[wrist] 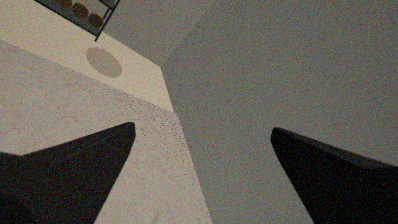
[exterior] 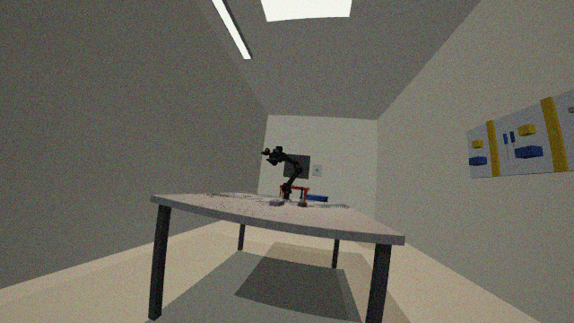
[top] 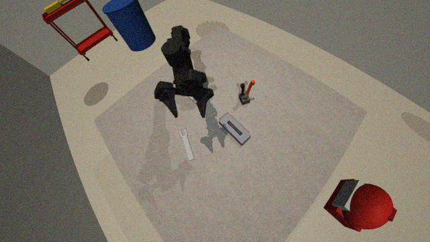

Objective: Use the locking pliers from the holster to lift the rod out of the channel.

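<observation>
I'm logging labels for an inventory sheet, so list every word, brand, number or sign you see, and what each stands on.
No text can be read in any view.
Wall plate: a small green mark, too blurred to make out.
Wall board: no readable lettering.
Channel block: none readable.

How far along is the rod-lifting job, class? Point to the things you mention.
Nothing looks done: the pliers [top: 250, 88] stand in their holster [top: 244, 99], away from the channel block [top: 242, 136]. Nothing is in hand: the gripper [top: 189, 117] [wrist: 204, 131] is open and empty. Left: fetching the pliers, clamping the rod, lifting and holding it.
</observation>
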`<control>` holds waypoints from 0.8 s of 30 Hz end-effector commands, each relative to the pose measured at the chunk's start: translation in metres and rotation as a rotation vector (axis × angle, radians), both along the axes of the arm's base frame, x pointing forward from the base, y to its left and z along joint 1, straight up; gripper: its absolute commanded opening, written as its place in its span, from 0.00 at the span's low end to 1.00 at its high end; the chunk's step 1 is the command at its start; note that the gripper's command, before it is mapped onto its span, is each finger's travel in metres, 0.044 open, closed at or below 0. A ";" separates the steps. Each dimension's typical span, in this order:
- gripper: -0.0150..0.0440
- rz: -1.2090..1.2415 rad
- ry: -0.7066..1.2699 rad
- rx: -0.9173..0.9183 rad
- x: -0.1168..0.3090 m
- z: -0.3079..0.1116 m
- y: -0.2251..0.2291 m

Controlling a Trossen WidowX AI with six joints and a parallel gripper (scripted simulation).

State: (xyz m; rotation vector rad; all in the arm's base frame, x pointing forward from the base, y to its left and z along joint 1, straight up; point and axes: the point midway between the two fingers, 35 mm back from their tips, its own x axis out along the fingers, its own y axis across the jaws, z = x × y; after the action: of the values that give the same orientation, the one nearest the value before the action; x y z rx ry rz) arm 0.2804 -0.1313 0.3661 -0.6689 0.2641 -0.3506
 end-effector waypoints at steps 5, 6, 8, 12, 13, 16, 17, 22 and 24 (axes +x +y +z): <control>1.00 0.320 -0.289 0.572 0.035 -0.038 0.115; 1.00 0.346 -0.302 0.620 0.036 -0.041 0.124; 1.00 0.367 -0.312 0.660 0.035 -0.043 0.131; 1.00 0.368 -0.312 0.661 0.035 -0.043 0.131; 1.00 0.368 -0.312 0.661 0.035 -0.043 0.131; 1.00 0.369 -0.308 0.666 0.036 -0.044 0.132; 1.00 0.374 -0.297 0.681 0.037 -0.045 0.135; 1.00 0.421 -0.120 0.891 0.046 -0.066 0.183; 1.00 0.431 -0.015 0.992 0.047 -0.078 0.210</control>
State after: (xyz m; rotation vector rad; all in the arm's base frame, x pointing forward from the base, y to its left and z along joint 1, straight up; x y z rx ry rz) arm 0.3257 0.0490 0.2988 0.1772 0.1322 0.1380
